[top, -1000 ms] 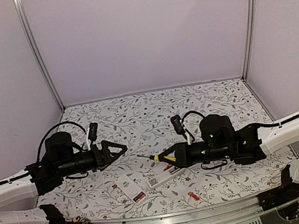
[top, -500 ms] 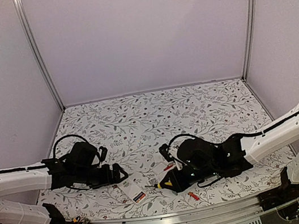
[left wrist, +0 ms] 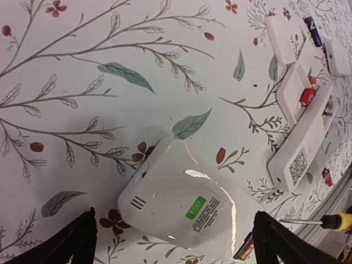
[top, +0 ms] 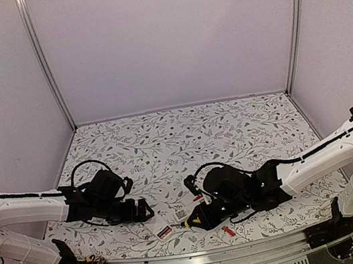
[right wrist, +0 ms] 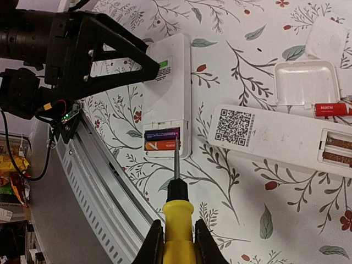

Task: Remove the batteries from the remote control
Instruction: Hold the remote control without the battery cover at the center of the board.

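Flowery cloth (top: pixel 230 130) covers the table, w/ plain walls all round. Job is part done: the 2nd remote (right wrist: pixel 264 137) has its bay open and it looks empty, I think. One red battery (right wrist: pixel 331 110) lies just beside it, and a black-blue battery (left wrist: pixel 313 30) lies out on the cloth too. Left to do: two batteries (right wrist: pixel 161 139) sit in the near remote (right wrist: pixel 168 82), lid off. R gripper (right wrist: pixel 177 243) is clamped on the yellow screwdriver (right wrist: pixel 177 220), and its tip is right at those two. L gripper (left wrist: pixel 175 215) has jaws wide, one each side of that remote, not squeezing. Vs 1 sec ago, both arms were up and farther back. Now they are low by the near edge, and the tip has reached the batteries.
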{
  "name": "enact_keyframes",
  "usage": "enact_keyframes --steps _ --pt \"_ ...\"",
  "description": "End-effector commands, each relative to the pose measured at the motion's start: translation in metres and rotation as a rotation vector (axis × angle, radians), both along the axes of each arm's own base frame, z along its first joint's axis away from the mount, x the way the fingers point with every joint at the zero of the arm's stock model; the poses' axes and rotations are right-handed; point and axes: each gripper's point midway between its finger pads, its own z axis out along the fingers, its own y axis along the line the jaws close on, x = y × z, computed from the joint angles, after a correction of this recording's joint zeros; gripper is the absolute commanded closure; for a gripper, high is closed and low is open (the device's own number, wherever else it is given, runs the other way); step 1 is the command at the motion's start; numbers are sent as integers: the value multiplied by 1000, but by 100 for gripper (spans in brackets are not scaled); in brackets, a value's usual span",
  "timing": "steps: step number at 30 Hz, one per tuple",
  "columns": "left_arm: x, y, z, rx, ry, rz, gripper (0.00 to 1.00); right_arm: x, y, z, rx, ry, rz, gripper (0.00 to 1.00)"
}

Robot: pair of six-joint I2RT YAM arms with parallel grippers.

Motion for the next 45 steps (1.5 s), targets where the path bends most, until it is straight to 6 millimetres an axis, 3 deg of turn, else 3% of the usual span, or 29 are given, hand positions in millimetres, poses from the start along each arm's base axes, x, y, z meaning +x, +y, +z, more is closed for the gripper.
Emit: enact_keyframes --steps 1,10,29,45 --pt "1 -10 1 4 -15 -42 2 -5 6 1 1 9 27 100" --pt "-1 -12 -12 96 -2 -62 5 -8 9 -4 -6 21 34 100" --pt "-11 -6 -37 313 43 -81 24 -16 10 -13 -54 35 51 100" --pt "-20 -7 -46 343 69 -84 37 -24 20 -5 -14 62 84 100"
